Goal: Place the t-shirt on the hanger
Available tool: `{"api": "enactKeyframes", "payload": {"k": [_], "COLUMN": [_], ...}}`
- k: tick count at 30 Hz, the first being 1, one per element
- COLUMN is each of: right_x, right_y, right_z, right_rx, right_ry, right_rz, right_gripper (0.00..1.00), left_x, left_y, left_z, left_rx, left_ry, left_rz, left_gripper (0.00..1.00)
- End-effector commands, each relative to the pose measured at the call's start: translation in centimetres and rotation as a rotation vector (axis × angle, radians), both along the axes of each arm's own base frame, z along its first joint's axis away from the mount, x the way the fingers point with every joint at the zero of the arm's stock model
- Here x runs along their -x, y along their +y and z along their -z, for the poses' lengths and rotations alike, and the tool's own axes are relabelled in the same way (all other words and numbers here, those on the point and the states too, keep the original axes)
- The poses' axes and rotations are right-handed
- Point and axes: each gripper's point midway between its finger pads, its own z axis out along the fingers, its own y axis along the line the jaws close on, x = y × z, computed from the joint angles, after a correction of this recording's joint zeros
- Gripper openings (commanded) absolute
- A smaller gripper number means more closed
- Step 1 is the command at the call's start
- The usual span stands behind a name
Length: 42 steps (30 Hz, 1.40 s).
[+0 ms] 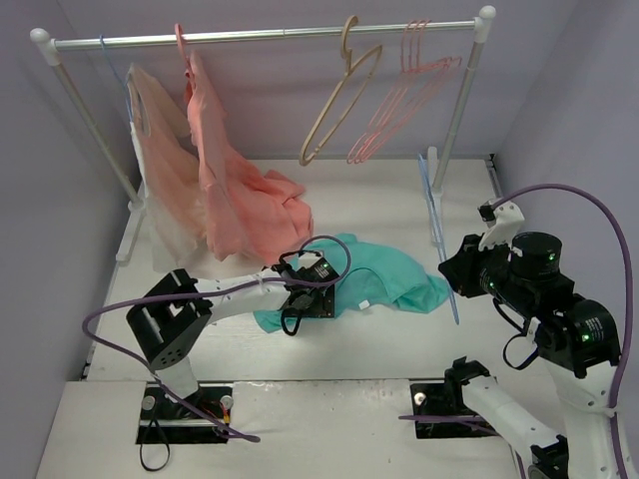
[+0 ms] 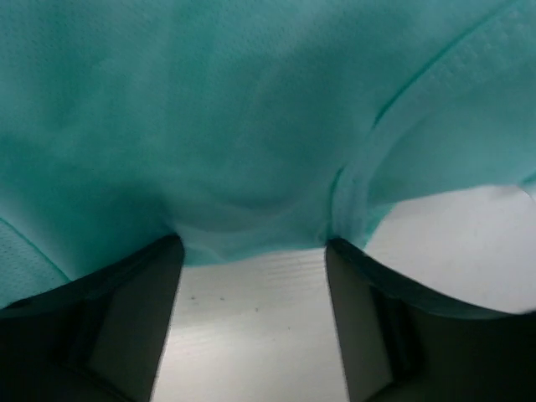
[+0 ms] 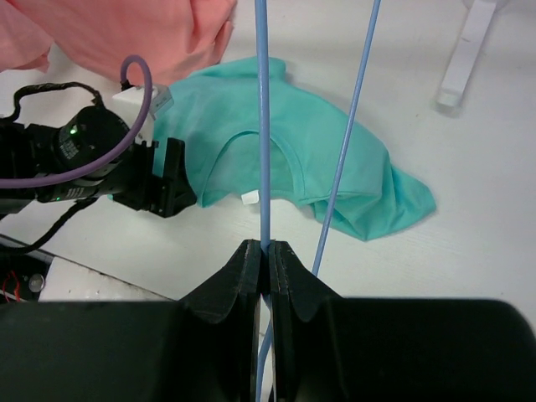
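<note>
Shirt lies btwn arms: L gripper spread at its hem, prob. touching; R gripper pinched on hanger, wire front-to-back, just right of it.

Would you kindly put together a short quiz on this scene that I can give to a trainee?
1. True or false: the right gripper is shut on the light-blue hanger.
2. Where is the teal t-shirt?
A. Hanging from the rail
B. Lying crumpled on the table
C. Lifted in the air by the right arm
3. Fill in the blank: the left gripper sits at the t-shirt's edge with its fingers ____.

Key: 1 true; 2 B; 3 open.
</note>
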Motion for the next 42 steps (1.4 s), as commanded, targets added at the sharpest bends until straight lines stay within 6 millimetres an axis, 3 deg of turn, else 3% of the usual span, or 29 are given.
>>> {"api": "enactKeyframes", "payload": {"k": [1, 4, 9, 15, 26, 27, 28, 29, 30, 31, 32, 37, 38, 39, 42], "right_x": [-0.1, 0.1, 0.7, 1.3, 2.7, 2.6, 2.7, 2.8, 2.8, 2.9, 3.0, 2.6, 2.6, 2.5, 2.4], "right_y": [0.7, 1.1, 2.5, 4.4, 7.9, 8.1, 8.3, 8.4, 8.6, 8.8, 8.8, 9.0, 9.1, 9.0, 9.0], "right_z": [-0.7, -0.3, 1.0, 1.1, 2.3, 2.5, 2.9, 3.0, 3.2, 3.5, 3.6, 3.9, 3.9, 3.9, 4.0], "right_rx": [-0.017, -0.026, -0.043, -0.071, -0.162, -0.164, -0.166, -0.167, -0.168, -0.169, -0.172, -0.179, -0.180, -0.181, -0.181], "right_ry": [-0.045, -0.027, 0.027, 0.048, 0.138, 0.147, 0.163, 0.168, 0.180, 0.191, 0.201, 0.213, 0.210, 0.209, 0.216], "right_rz": [-0.050, -0.070, -0.161, -0.298, -0.510, -0.519, -0.528, -0.540, -0.544, -0.551, -0.553, -0.547, -0.547, -0.539, -0.536], "right_gripper": [0.00, 0.00, 0.00, 0.00, 0.00, 0.00, 0.00, 0.00, 0.00, 0.00, 0.00, 0.00, 0.00, 0.00, 0.00], "left_x": [-2.8, -3.0, -3.5, -4.3, -7.8, -8.1, -8.6, -9.2, -9.4, -9.6, -9.6, -8.7, -7.8, -7.5, -5.6], "left_y": [-2.7, -2.7, -2.3, -0.2, 8.0, 8.5, 9.3, 10.0, 10.2, 10.1, 10.1, 9.6, 9.6, 9.3, 8.4], "left_z": [-2.5, -2.0, -1.4, -2.7, -7.8, -8.0, -8.2, -8.3, -8.6, -9.0, -9.2, -10.5, -9.7, -10.3, -9.5], "left_rx": [0.078, 0.059, 0.005, -0.057, -0.101, -0.116, -0.144, -0.143, -0.133, -0.111, -0.101, 0.022, 0.027, 0.054, 0.066], "left_ry": [-0.110, -0.109, -0.111, -0.130, -0.139, -0.139, -0.148, -0.146, -0.150, -0.151, -0.155, -0.176, -0.157, -0.187, -0.212], "left_rz": [-0.040, -0.038, -0.020, 0.086, 0.291, 0.287, 0.281, 0.255, 0.235, 0.206, 0.191, 0.010, -0.003, -0.020, -0.049], "left_gripper": [0.63, 0.54, 0.19, 0.00, 0.00, 0.04, 0.17, 0.22, 0.27, 0.45, 0.50, 0.55, 0.55, 0.55, 0.55]}}
